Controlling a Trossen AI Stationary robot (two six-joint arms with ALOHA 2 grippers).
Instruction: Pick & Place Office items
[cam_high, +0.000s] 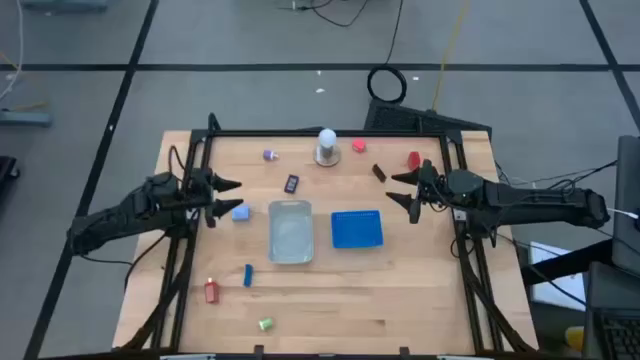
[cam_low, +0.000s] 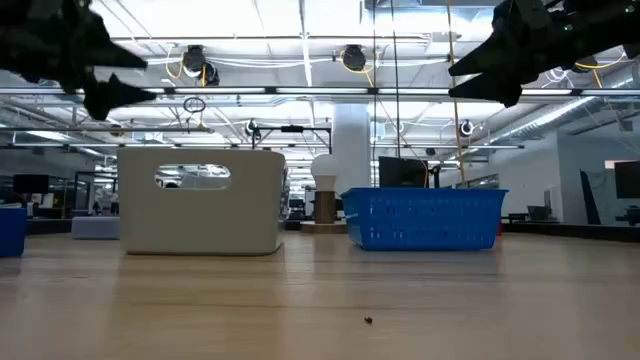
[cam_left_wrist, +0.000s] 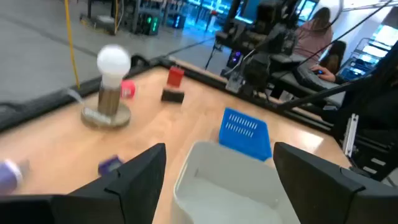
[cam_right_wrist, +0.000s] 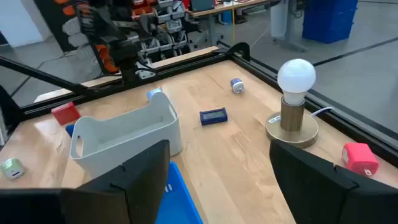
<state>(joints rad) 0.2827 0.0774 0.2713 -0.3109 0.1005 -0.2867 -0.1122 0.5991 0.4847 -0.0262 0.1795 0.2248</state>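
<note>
- Clear tray (cam_high: 290, 232) is your landmark at the middle of the table (cam_high: 400, 290), with the blue basket (cam_high: 357, 229) just beside it on the right-arm side.
- Your left pincer (cam_high: 228, 198) hangs above the table on the tray's other side, fingers spread and holding nothing; the light blue item (cam_high: 240, 213) lies just beneath its tips, between pincer and tray.
- Your right pincer (cam_high: 401, 190) hovers beyond the basket, also spread and empty; the black item (cam_high: 379, 172) and a red item (cam_high: 414, 159) lie near it.
- Behind the tray stand the white bulb on its base (cam_high: 326, 147), a dark blue item (cam_high: 292, 184) and a purple item (cam_high: 269, 155).
</note>
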